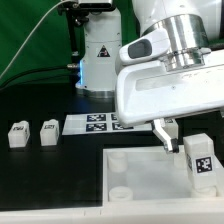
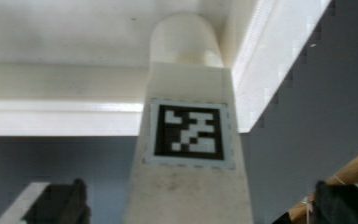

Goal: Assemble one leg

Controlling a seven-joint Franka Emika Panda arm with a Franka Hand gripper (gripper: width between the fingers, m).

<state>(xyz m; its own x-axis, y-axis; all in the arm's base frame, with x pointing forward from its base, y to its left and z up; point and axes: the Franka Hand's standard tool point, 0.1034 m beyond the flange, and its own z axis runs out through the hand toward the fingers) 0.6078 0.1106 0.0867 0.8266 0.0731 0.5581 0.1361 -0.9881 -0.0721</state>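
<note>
you're at the seating step: the leg (image 1: 198, 160) stands upright at the panel (image 1: 135, 172) corner on the exterior view's right, and your gripper (image 2: 197, 206) straddles it, fingers apart with a gap on each side. i can't tell if it's seated in its socket, so your next move is probably to close squarely on it and screw it home.

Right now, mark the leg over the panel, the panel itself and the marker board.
leg (image 1: 199, 162): exterior view, on its black-and-white tag.
panel (image 1: 150, 175): exterior view, on its bare flat top.
marker board (image 1: 96, 122): exterior view, on a printed tag near its middle.
</note>
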